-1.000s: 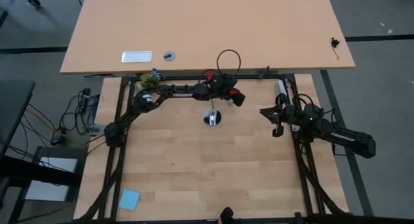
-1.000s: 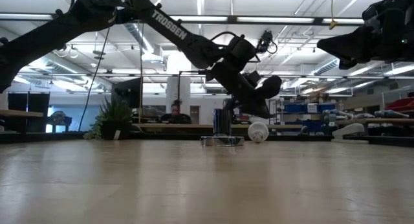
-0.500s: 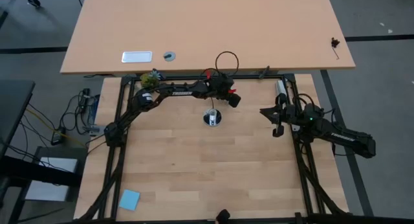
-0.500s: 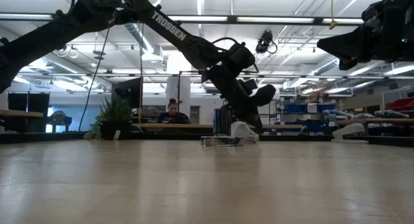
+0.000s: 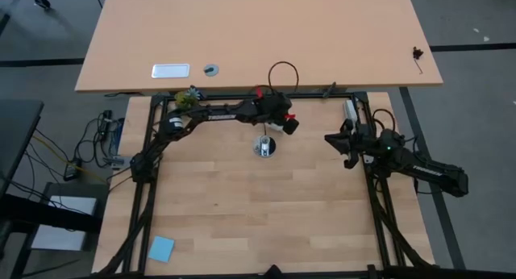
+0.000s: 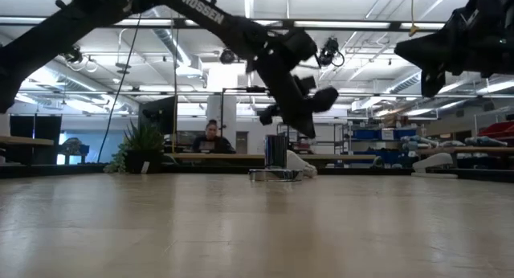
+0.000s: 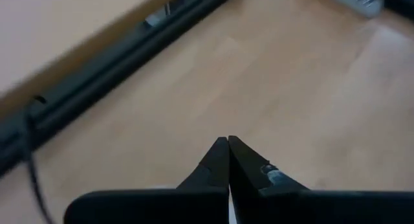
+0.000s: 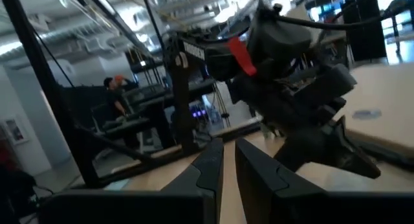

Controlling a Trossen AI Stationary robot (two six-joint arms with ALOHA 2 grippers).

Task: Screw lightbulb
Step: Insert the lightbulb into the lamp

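Note:
The lightbulb (image 6: 301, 166) is white and lies on the wooden table just right of the round silver socket disc (image 6: 275, 175) (image 5: 264, 147). Whether the two touch I cannot tell. My left gripper (image 6: 311, 133) (image 7: 228, 141) hangs above the bulb, slanting down, shut with nothing between its fingers. My right gripper (image 5: 347, 152) (image 8: 228, 153) waits at the table's right side, raised. Its fingers stand a narrow gap apart and hold nothing.
A black frame rail (image 5: 242, 96) runs along the table's far edge, with a small plant (image 5: 187, 97) on it. A looped black cord (image 5: 284, 73) arches above my left arm. A blue note (image 5: 161, 248) lies near the front left corner. A person (image 6: 210, 137) sits in the room behind.
My left gripper dipped down onto the lightbulb, then rose again and drifted a little toward the table's left. The bulb rolled along the table toward the socket disc and now lies beside it. My right gripper rolled about its own axis in place.

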